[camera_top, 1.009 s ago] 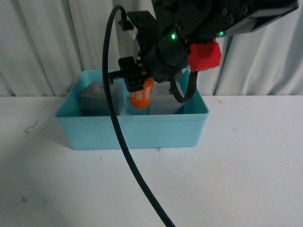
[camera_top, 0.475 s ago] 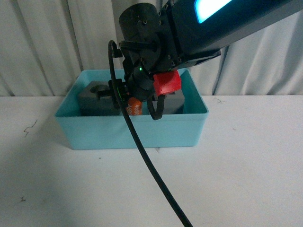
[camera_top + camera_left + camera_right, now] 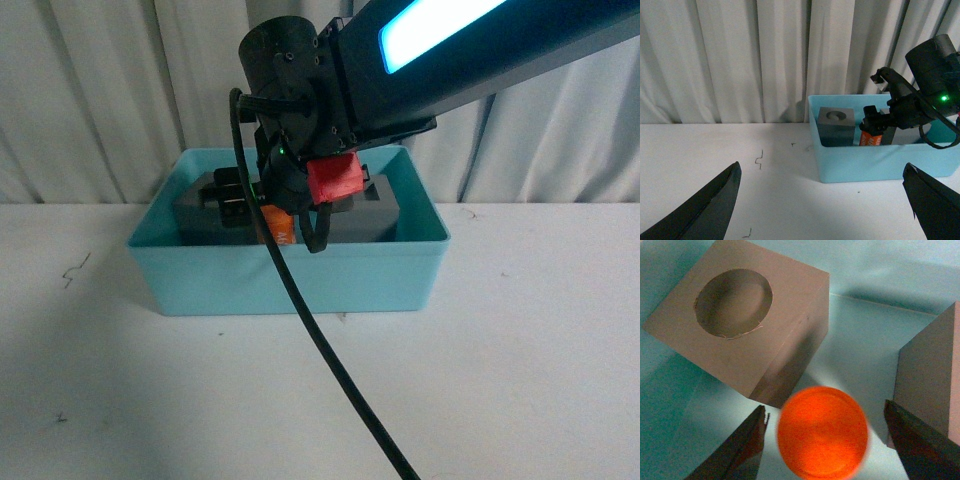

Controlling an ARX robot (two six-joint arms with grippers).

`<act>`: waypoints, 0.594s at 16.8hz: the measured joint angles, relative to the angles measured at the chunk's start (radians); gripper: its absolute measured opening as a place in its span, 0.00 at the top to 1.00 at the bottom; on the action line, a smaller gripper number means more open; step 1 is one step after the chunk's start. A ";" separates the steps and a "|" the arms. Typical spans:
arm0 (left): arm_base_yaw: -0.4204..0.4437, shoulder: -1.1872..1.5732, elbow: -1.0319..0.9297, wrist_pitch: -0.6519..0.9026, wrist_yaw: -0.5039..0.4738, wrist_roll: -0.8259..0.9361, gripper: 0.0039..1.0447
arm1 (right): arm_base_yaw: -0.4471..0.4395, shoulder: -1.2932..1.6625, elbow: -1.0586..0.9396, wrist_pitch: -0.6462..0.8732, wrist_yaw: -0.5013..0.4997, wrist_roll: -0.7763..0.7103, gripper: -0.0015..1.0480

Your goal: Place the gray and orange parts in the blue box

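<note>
The right gripper point(image 3: 822, 440) hung in the blue box point(image 3: 290, 275), fingers point(image 3: 740, 450) released around the orange cylinder point(image 3: 821, 432), gray cubes point(image 3: 745, 315) just beyond them; left gripper point(image 3: 822, 200) spread wide.

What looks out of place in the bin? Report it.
Nothing stands out. Both gray cubes sit inside the blue box, and the orange cylinder is between them, between the right gripper's fingers. Nothing is spilled or damaged.
</note>
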 joint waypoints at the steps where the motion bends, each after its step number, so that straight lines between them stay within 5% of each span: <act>1: 0.000 0.000 0.000 0.000 0.000 0.000 0.06 | 0.000 0.000 0.000 0.006 0.000 0.003 0.21; 4: 0.000 0.000 0.000 0.000 0.000 0.000 0.06 | 0.000 -0.005 -0.014 0.073 -0.002 0.008 0.05; 10: 0.000 0.000 0.000 0.000 0.000 0.000 0.06 | -0.048 -0.483 -0.463 0.434 -0.002 -0.051 0.06</act>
